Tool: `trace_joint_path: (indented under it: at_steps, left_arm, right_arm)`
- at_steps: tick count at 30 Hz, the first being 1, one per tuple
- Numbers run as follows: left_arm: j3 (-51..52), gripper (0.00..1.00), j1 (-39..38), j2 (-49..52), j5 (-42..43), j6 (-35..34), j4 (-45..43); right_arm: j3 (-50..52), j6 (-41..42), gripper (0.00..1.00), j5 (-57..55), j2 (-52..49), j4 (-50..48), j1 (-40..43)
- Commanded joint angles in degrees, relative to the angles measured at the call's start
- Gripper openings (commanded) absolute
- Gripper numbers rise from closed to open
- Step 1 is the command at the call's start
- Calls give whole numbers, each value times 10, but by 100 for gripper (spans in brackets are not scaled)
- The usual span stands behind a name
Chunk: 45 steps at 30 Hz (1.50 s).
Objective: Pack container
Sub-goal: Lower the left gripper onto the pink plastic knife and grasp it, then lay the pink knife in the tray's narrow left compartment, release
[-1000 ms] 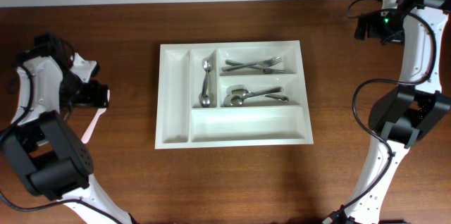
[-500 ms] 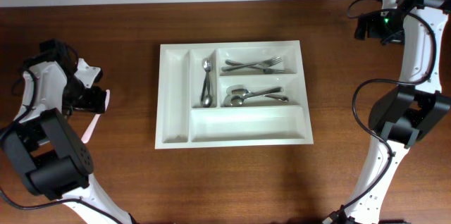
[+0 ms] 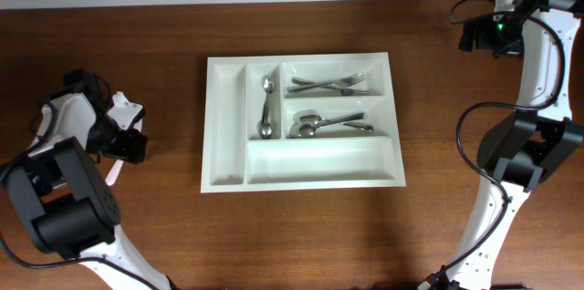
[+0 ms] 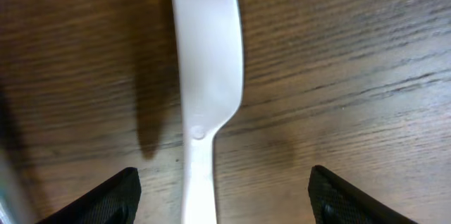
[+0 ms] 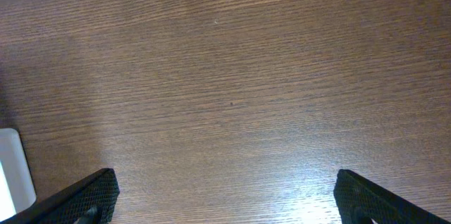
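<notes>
The container, a white five-compartment tray [image 3: 224,126], lies mid-table and holds metal spoons [image 3: 266,108], forks [image 3: 333,82] and more spoons [image 3: 328,126]. A white plastic knife [image 4: 208,62] lies on the wood at the left; in the overhead view [image 3: 112,171] only its end shows beside the arm. My left gripper [image 3: 128,144] is low over the knife; in the left wrist view [image 4: 222,203] it is open, with one finger on each side of the handle. My right gripper [image 3: 474,35] is at the far right, open and empty in its wrist view [image 5: 225,196].
A white corner, apparently of the tray [image 5: 14,171], shows at the left edge of the right wrist view. Dark wooden table [image 3: 301,235] surrounds the tray. Arm bases and cables stand at the left [image 3: 64,208] and right [image 3: 520,153].
My left gripper has moved toward the front and slightly right, coming down over the plastic knife. The right arm and the tray have not moved.
</notes>
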State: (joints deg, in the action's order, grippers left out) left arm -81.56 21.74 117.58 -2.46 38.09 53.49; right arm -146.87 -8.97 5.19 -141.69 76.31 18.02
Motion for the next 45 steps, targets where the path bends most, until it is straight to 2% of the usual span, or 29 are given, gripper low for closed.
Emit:
trace_joint_path:
  at_steps: [1,4,7,11,12,13,17,23,28,32,36,41,45]
  left_arm:
    - [30,79,5,7,-3,28,-16]
    - [45,77,5,7,-3,28,-28]
    - [57,70,5,7,-3,28,-36]
    - [58,37,4,7,-1,27,-36]
    - [58,21,4,7,-1,25,-36]
    - [58,11,4,7,-1,22,-38]
    - [58,2,4,7,-1,5,-39]
    - [20,2,-17,7,1,-66,-28]
    - [-103,2,-87,7,8,-116,43]
    - [-204,2,-152,7,36,-129,110]
    - [-273,2,-218,7,43,-218,146]
    - [-273,2,-272,10,49,-331,144]
    - [-273,2,-290,23,94,-371,141]
  right_arm:
    - [-5,5,99,-1,18,0,4]
    - [-5,5,99,-1,18,0,4]
    - [-5,5,99,-1,18,0,4]
    - [-5,5,99,-1,18,0,4]
    - [-5,5,99,-1,18,0,4]
    - [-5,5,99,-1,18,0,4]
    - [-5,5,99,-1,18,0,4]
    - [-5,5,99,-1,18,0,4]
    - [-5,5,99,-1,18,0,4]
    - [-5,5,99,-1,18,0,4]
    - [-5,5,99,-1,18,0,4]
    - [-5,5,99,-1,18,0,4]
    - [-5,5,99,-1,18,0,4]
